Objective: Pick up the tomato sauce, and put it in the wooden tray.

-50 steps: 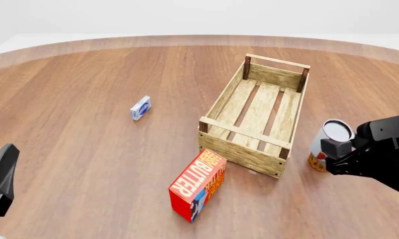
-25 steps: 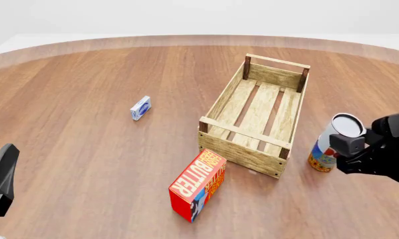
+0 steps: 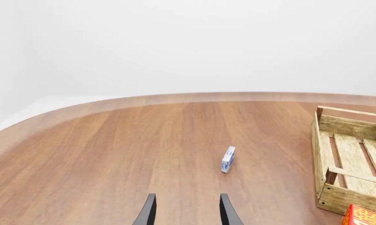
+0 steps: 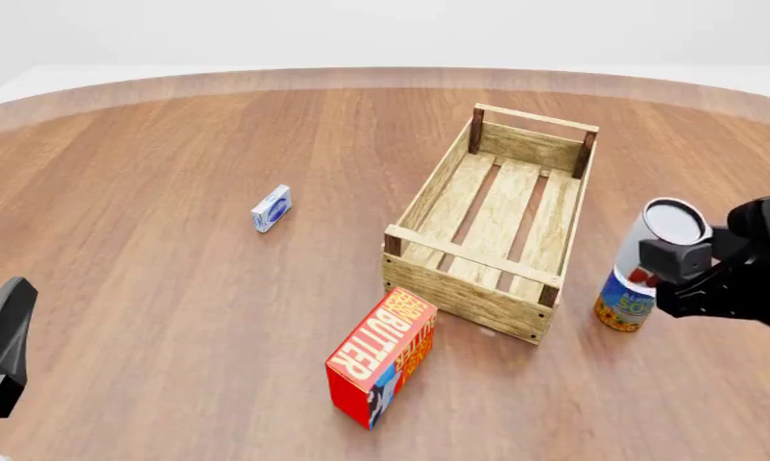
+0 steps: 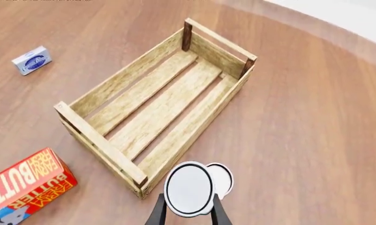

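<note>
Right gripper [image 5: 186,212] is clamped on the tomato sauce can [image 4: 661,235], which is raised above the table [image 4: 167,288] beside the wooden tray [image 4: 493,226], off its near right corner and outside its walls. In the right wrist view the can's silver top [image 5: 188,188] sits between the two fingers (a second lid shows just behind it). That second can [image 4: 622,303], blue and yellow-orange, stands on the table directly below the held can, close to the tray's right side. The tray holds nothing. A red butter box [image 4: 382,355] stands tilted just off the tray's near left corner. A small blue-and-white box [image 4: 271,208] lies well to the tray's left. Left gripper [image 3: 186,211] hangs over bare table with its fingers apart, gripping nothing.
</note>
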You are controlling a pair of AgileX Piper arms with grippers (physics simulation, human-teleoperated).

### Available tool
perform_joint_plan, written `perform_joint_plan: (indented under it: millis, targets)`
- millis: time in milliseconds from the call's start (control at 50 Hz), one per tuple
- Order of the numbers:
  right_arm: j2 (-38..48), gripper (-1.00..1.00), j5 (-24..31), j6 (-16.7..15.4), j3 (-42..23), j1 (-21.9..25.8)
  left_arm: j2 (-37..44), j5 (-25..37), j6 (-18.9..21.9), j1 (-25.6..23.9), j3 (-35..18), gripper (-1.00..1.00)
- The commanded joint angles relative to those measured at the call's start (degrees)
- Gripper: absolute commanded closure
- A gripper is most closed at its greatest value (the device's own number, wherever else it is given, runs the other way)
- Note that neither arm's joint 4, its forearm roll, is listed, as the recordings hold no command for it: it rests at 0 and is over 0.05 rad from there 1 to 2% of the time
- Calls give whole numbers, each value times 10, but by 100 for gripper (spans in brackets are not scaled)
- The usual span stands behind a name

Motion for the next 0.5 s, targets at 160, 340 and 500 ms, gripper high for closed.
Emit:
perform_joint_plan:
  millis: [160,340,500]
  targets:
    - [30,100,-1,-4,-39,5,0,0,0,0,0,-100]
    - [55,100,-18,-8,-48,8,0,0,0,0,0,-100]
    - [77,100,-36,-10,-55,11,0,0,0,0,0,-100]
